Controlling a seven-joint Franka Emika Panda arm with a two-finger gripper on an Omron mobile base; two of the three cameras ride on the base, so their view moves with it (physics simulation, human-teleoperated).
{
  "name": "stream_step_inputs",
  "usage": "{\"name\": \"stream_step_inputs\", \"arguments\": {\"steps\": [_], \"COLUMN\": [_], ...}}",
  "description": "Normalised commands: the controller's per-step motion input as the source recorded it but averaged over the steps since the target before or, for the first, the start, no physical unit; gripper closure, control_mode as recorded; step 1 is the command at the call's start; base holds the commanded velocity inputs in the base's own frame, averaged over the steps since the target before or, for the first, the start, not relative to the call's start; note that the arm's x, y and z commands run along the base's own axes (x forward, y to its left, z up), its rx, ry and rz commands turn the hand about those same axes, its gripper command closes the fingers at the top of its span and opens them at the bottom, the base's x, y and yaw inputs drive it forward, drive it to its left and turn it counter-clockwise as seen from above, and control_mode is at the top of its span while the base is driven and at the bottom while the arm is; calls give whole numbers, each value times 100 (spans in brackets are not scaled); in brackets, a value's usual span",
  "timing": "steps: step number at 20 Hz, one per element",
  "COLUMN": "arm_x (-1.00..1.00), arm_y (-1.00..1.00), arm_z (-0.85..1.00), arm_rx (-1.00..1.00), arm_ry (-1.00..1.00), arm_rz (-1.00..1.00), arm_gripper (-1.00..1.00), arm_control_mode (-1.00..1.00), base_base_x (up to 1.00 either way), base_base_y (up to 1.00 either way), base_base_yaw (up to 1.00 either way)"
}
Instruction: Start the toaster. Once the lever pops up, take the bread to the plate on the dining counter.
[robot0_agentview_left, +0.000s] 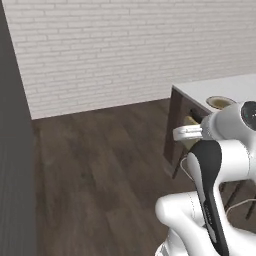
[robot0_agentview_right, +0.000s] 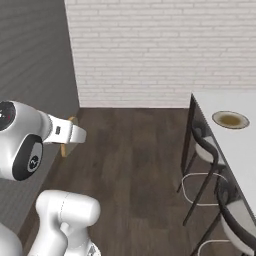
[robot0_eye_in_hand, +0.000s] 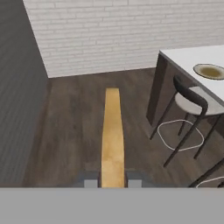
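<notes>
My gripper (robot0_eye_in_hand: 112, 180) is shut on the bread (robot0_eye_in_hand: 112, 131), a pale yellow-tan slice seen edge-on that reaches forward from between the fingertips, held in the air over the wood floor. In the base views the bread (robot0_agentview_left: 190, 120) (robot0_agentview_right: 64, 149) peeks out around the white hand. The plate (robot0_eye_in_hand: 210, 71) (robot0_agentview_right: 230, 119) (robot0_agentview_left: 220, 102), round and grey-beige, lies on the white dining counter (robot0_eye_in_hand: 186, 57) (robot0_agentview_right: 240, 147) (robot0_agentview_left: 235, 87), ahead and to the right of the gripper and well apart from it. The toaster and the lever are out of view.
Dark stools (robot0_eye_in_hand: 192, 99) (robot0_agentview_right: 206, 137) with wire feet stand along the near side of the counter. A flat grey wall (robot0_eye_in_hand: 17, 109) (robot0_agentview_left: 12, 150) runs along the left, and a white brick wall (robot0_eye_in_hand: 109, 30) closes the far end. Open wood floor (robot0_eye_in_hand: 74, 118) lies between them.
</notes>
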Motion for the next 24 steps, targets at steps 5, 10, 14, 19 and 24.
{"name": "stream_step_inputs", "arguments": {"steps": [5, 10, 14, 19, 24], "arm_x": [0, 0, 0, 0, 0], "arm_y": [0, 0, 0, 0, 0], "arm_z": [0, 0, 0, 0, 0], "arm_rx": [0, 0, 0, 0, 0], "arm_ry": [0, 0, 0, 0, 0], "arm_rz": [0, 0, 0, 0, 0], "arm_gripper": [100, 100, 100, 100, 100], "arm_control_mode": [100, 100, 100, 100, 100], "base_base_x": [100, 100, 100, 82, 67], "base_base_y": [10, 10, 1, -1, 0], "base_base_yaw": [0, -2, -25, -41, -57]}}
